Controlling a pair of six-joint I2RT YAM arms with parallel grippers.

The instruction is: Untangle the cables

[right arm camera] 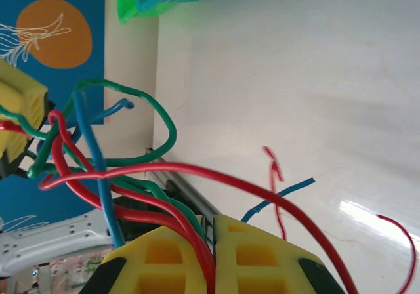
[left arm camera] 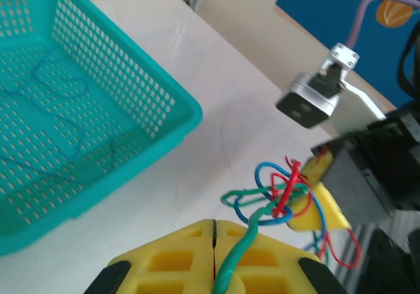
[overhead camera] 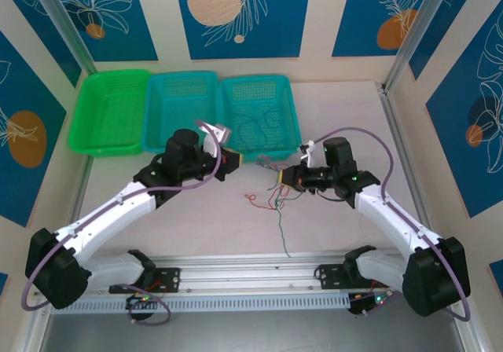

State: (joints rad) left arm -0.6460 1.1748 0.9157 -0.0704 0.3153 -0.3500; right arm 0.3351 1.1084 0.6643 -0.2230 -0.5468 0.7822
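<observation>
Far edge: green basket, 2 teal baskets side by side.
Cables: bunched between left pincer and right pincer, trailing onto counter.

White table — three containers in a row across the upper left and centre: green basket, teal basket, second teal basket. Loose ends of the cables rest at centre frame.

Blue leaf-patterned wall panels with orange discs around a pale tabletop.
</observation>
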